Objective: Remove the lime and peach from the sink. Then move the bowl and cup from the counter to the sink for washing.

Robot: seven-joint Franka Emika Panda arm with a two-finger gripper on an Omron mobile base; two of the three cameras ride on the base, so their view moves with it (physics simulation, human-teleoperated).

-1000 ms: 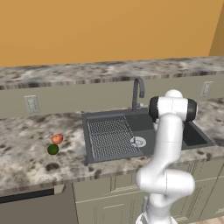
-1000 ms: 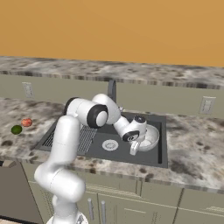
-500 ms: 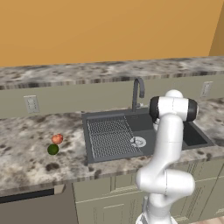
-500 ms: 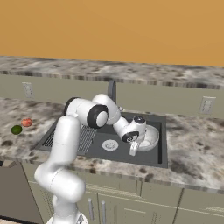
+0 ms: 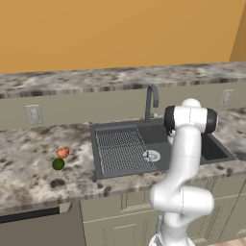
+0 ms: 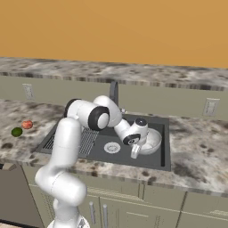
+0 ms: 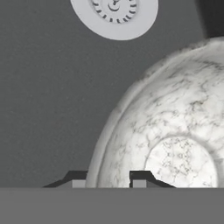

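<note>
The silvery-white bowl point(image 6: 152, 140) lies in the right part of the dark sink point(image 6: 165, 147), tilted a little. My gripper point(image 6: 135, 152) is at its near rim. In the hand view the gripper point(image 7: 109, 179) straddles the bowl point(image 7: 175, 131): one fingertip is outside the rim, the other inside, still open. The round drain point(image 7: 114, 13) is just past the bowl. The lime point(image 5: 58, 164) and the peach point(image 5: 63, 153) rest side by side on the counter left of the sink point(image 5: 98, 158). They also show at the far left as lime point(image 6: 17, 132) and peach point(image 6: 27, 124). The cup is out of view.
The grey curved faucet point(image 5: 151, 98) rises behind the basin. A ribbed drainer point(image 5: 120, 149) takes up the sink's left half. Speckled stone counter point(image 5: 29, 153) runs on both sides, with wall outlets point(image 5: 34, 114) on the backsplash. The arm's elbow point(image 5: 190, 120) hangs over the basin.
</note>
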